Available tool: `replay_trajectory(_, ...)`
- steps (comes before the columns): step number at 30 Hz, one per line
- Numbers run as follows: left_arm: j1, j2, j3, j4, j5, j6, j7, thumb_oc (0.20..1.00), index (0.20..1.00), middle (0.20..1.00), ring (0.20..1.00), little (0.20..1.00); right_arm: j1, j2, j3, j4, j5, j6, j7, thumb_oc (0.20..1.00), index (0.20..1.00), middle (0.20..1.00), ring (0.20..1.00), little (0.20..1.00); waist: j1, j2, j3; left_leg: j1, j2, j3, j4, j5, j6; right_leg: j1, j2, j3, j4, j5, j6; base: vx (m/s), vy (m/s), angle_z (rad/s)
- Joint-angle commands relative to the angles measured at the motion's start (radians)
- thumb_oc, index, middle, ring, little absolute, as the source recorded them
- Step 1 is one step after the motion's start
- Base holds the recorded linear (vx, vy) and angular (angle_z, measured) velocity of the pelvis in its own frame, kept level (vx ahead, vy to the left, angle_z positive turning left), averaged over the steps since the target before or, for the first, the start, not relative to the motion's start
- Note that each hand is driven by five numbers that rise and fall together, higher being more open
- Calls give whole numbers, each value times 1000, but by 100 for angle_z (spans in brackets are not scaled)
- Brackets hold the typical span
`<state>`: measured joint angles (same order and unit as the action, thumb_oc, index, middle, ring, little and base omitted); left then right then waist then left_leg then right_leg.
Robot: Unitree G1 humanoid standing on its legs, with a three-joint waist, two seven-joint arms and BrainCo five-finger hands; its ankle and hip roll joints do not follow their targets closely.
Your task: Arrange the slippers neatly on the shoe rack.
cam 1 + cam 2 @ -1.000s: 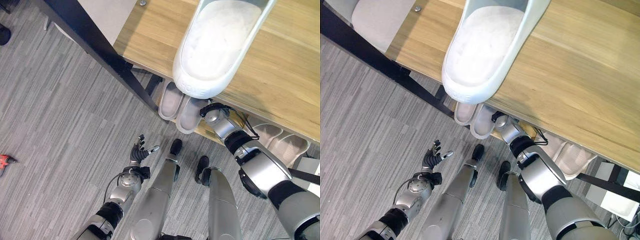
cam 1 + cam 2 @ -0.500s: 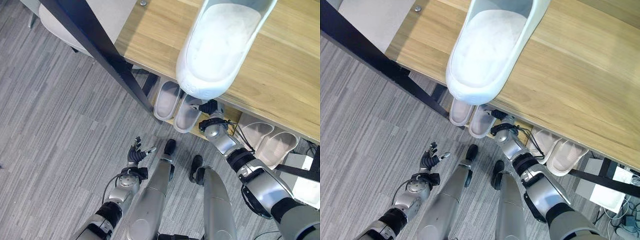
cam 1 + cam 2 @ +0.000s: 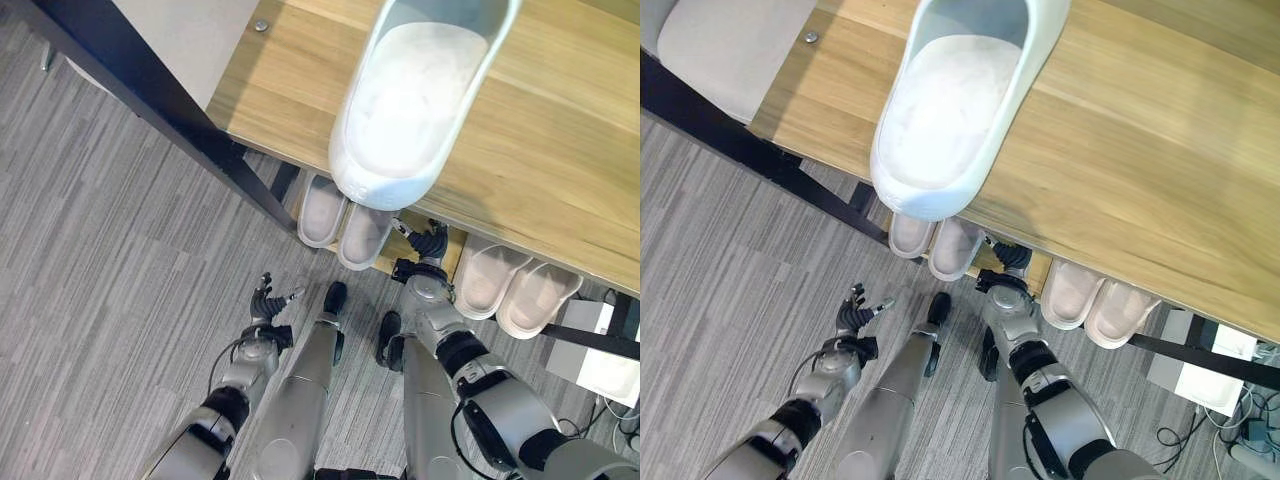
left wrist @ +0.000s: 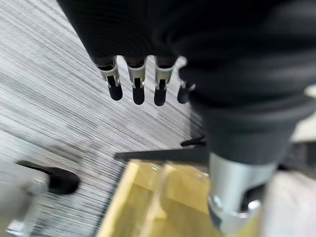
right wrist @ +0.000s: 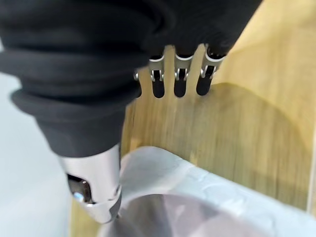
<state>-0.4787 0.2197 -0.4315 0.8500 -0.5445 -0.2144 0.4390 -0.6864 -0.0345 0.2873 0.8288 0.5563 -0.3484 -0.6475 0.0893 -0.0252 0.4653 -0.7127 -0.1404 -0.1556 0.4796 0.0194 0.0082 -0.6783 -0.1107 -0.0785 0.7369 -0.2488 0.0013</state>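
Observation:
A large white slipper (image 3: pixel 410 100) lies on the wooden top board of the shoe rack (image 3: pixel 570 160), its heel over the front edge. On the lower shelf (image 5: pixel 237 128) two pale slippers (image 3: pixel 322 208) (image 3: pixel 363 235) stand side by side at the left. Another pale pair (image 3: pixel 490 275) (image 3: pixel 537 298) stands to the right. My right hand (image 3: pixel 430 243) hovers at the shelf's front in the gap between the two pairs, open and holding nothing. Its fingers (image 5: pixel 180 81) are straight over the wood, with a slipper's rim (image 5: pixel 207 185) close by its thumb. My left hand (image 3: pixel 268 302) is open above the floor.
A dark metal bar (image 3: pixel 170 110) runs diagonally down to the rack's left corner, with a grey cushion (image 3: pixel 730 40) behind it. A white box (image 3: pixel 600 360) sits on the floor at the rack's right end. Grey striped carpet (image 3: pixel 100 280) covers the floor on the left.
The view has shifted. My right hand has come out from under the top board, away from the left pair, and now shows at the shelf's front. My left hand stays open.

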Motion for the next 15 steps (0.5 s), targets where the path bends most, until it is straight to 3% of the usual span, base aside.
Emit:
replay_trajectory(1,-71,-49,-19,49,-42,-50,26,1000,1000,1000,1000,1000,-1,52,-5,47,219,-38,85,1000,1000,1000,1000,1000,25,25,1,3,44,1,45,-103,-11,90,-33,79,-114,13,48,0,0,0)
replay_trajectory(12,-193,-113,-53,150,-55,-39,37,1000,1000,1000,1000,1000,-130,102,88,40,202,-31,95,1000,1000,1000,1000,1000,30,37,-3,7,40,-2,49,-98,-18,99,-34,85,-105,4,44,12,-4,0)
replay_trajectory(13,-192,-113,-53,151,-55,-39,37,1000,1000,1000,1000,1000,-129,103,89,40,202,-31,95,1000,1000,1000,1000,1000,28,32,-4,17,38,0,62,-132,-18,111,-35,89,-97,-25,45,0,0,0)
replay_trajectory(14,-200,-112,-55,151,-54,-39,39,1000,1000,1000,1000,1000,-155,99,85,38,193,-32,90,1000,1000,1000,1000,1000,31,39,-4,10,40,-2,47,-98,-18,102,-34,85,-105,5,43,98,-41,1)
replay_trajectory(15,-202,-112,-55,152,-55,-40,39,1000,1000,1000,1000,1000,-171,99,78,38,191,-31,89,1000,1000,1000,1000,1000,30,35,-6,21,38,0,61,-133,-19,116,-36,89,-98,-25,44,-66,9,1)
